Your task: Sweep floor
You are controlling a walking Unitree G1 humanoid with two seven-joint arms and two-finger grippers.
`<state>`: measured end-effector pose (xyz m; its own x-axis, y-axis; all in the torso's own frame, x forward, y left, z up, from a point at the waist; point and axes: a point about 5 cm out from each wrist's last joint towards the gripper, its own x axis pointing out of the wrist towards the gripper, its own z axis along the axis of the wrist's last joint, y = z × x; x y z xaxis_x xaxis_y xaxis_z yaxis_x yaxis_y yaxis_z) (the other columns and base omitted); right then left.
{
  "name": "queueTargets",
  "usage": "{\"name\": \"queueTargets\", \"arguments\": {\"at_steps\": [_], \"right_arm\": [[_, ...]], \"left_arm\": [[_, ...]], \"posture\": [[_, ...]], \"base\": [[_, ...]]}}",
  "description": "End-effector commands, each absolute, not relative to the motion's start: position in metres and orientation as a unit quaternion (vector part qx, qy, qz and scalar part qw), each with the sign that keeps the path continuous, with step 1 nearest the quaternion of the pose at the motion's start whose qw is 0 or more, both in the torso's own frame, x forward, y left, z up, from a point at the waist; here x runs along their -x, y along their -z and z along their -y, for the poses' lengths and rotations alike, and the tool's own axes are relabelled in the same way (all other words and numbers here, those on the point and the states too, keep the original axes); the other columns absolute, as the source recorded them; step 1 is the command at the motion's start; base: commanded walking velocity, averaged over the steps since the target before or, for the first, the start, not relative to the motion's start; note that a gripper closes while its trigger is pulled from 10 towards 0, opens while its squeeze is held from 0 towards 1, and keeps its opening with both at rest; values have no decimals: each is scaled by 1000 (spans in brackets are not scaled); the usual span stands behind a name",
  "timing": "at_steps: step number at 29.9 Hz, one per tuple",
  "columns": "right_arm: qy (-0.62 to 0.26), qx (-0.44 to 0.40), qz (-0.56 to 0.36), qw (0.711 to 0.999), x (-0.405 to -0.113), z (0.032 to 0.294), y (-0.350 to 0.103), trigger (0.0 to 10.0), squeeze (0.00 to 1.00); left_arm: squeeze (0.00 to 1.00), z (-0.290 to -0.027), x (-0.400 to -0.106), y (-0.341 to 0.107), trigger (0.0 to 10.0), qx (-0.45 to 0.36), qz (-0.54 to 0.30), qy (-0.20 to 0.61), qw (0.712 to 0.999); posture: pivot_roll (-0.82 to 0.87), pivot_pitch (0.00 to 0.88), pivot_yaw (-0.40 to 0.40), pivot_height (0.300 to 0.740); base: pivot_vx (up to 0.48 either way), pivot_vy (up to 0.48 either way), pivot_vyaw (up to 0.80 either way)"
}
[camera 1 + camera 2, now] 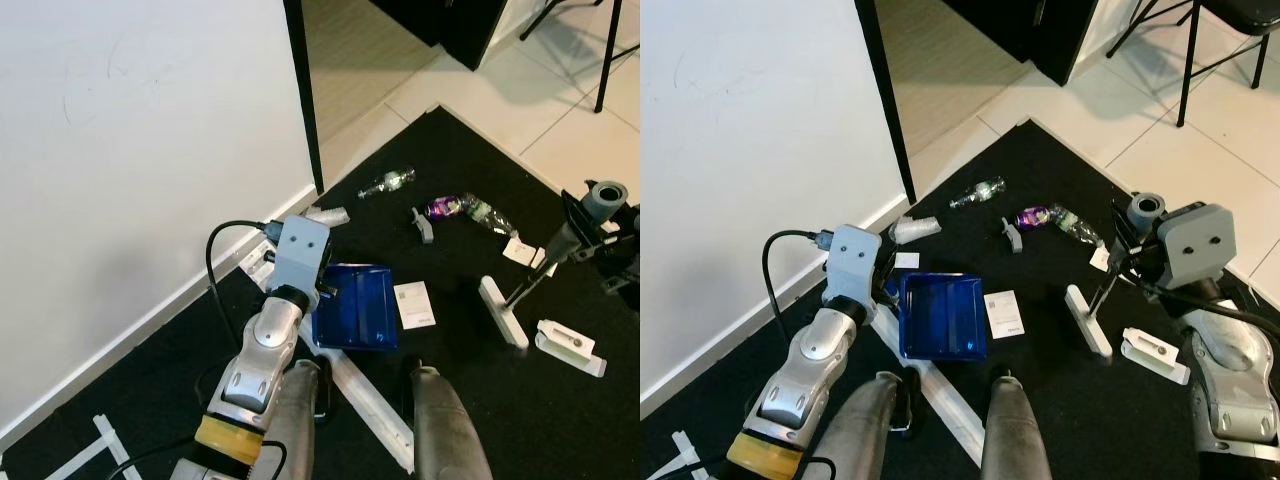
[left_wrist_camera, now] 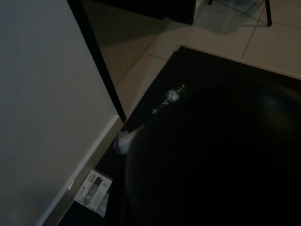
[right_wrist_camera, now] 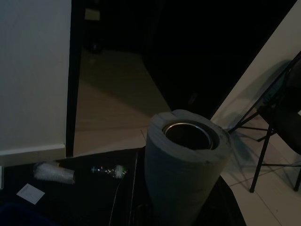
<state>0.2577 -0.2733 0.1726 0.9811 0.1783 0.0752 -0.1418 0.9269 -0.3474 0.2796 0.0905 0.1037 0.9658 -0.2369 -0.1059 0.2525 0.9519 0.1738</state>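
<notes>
A: Black mat (image 1: 1060, 420) covers the floor under the robot; what lies nearest on it?
B: A blue dustpan (image 1: 942, 318) sits flat just ahead of the robot's legs, with the left gripper (image 1: 883, 290) at its near-wall side. I cannot tell how its fingers stand. A white card (image 1: 1004, 313) lies just beside the pan.
A: And the broom?
B: The right gripper (image 1: 1127, 255) is closed around the grey handle (image 1: 1145, 211) of the broom, whose white head (image 1: 1087, 321) rests on the mat toward its tiled-floor edge. A white packet (image 1: 1155, 356) lies near the head.
A: Farther off?
B: A purple can (image 1: 1033, 216), a grey clip (image 1: 1012, 237), a crumpled clear wrapper (image 1: 914, 229) by the wall, then a clear plastic bottle (image 1: 976, 193) near the mat's far corner, beside the dark door frame (image 1: 885, 100)
</notes>
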Motion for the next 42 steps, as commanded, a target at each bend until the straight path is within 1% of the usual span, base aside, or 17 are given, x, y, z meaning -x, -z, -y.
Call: {"name": "queueTargets", "arguments": {"at_steps": [1, 5, 7, 11, 19, 20, 21, 22, 24, 25, 26, 27, 31, 33, 37, 42], "right_arm": [[-83, 175, 61, 979, -256, 273, -172, 10000, 0], [-81, 175, 59, 979, -256, 274, -171, 10000, 0], [-77, 179, 54, 979, -255, 276, -169, 10000, 0], [-71, 183, 49, 979, -257, 276, -166, 10000, 0], [-60, 174, 40, 982, -259, 269, -153, 10000, 0], [-56, 167, 43, 983, -261, 265, -149, 10000, 0], [-55, 145, 60, 986, -265, 256, -147, 10000, 0], [-55, 145, 60, 986, -265, 256, -147, 10000, 0], [-57, 129, 84, 986, -270, 246, -149, 10000, 0], [-57, 129, 84, 986, -270, 246, -149, 10000, 0], [-65, 129, 109, 983, -278, 232, -152, 10000, 0], [-69, 134, 115, 982, -281, 227, -152, 10000, 0], [-89, 171, 110, 975, -290, 209, -140, 10000, 0], [-97, 188, 103, 972, -291, 204, -133, 10000, 0], [-100, 193, 94, 971, -290, 201, -125, 10000, 0], [-96, 167, 80, 978, -285, 194, -109, 10000, 0]], "left_arm": [[0, -94, -277, -96, 10000, -98, -66, 117, 986], [0, -95, -273, -85, 10000, -109, -98, 126, 981], [0, -93, -268, -77, 10000, -100, -129, 153, 975], [0, -88, -262, -69, 10000, -94, -157, 180, 966], [0, -86, -266, -72, 10000, -92, -158, 171, 968], [0, -85, -267, -74, 10000, -90, -156, 171, 969], [0, -84, -268, -79, 10000, -82, -152, 176, 969], [0, -84, -268, -79, 10000, -82, -152, 176, 969], [0, -85, -267, -82, 10000, -73, -149, 183, 969], [0, -85, -267, -82, 10000, -73, -149, 183, 969], [0, -85, -265, -86, 10000, -58, -144, 198, 968], [0, -85, -264, -88, 10000, -53, -143, 204, 967], [0, -86, -262, -90, 10000, -42, -143, 213, 966], [0, -86, -262, -90, 10000, -42, -144, 212, 966], [0, -88, -262, -90, 10000, -43, -144, 210, 966], [0, -90, -261, -90, 10000, -42, -148, 207, 966]], "posture": [[-68, 295, 64, 740], [-68, 296, 64, 740], [-68, 296, 64, 740], [-65, 299, 67, 740], [-55, 302, 68, 740], [-48, 305, 73, 740], [-43, 307, 77, 740], [-43, 307, 77, 740], [-35, 309, 83, 740], [-35, 309, 83, 740], [-15, 315, 96, 740], [-15, 315, 96, 740], [-1, 314, 102, 740], [-1, 314, 102, 740], [13, 311, 99, 740], [7, 306, 98, 740]], "base": [[0, 0, 0], [0, 0, 0], [0, 0, 0], [0, 0, 0], [0, 0, 0], [0, 0, 0], [0, 0, 0], [0, 0, 0], [0, 0, 0], [0, 0, 0], [0, 0, 0], [0, 0, 0], [0, 0, 0], [0, 0, 0], [0, 0, 0], [0, 0, 0]]}}
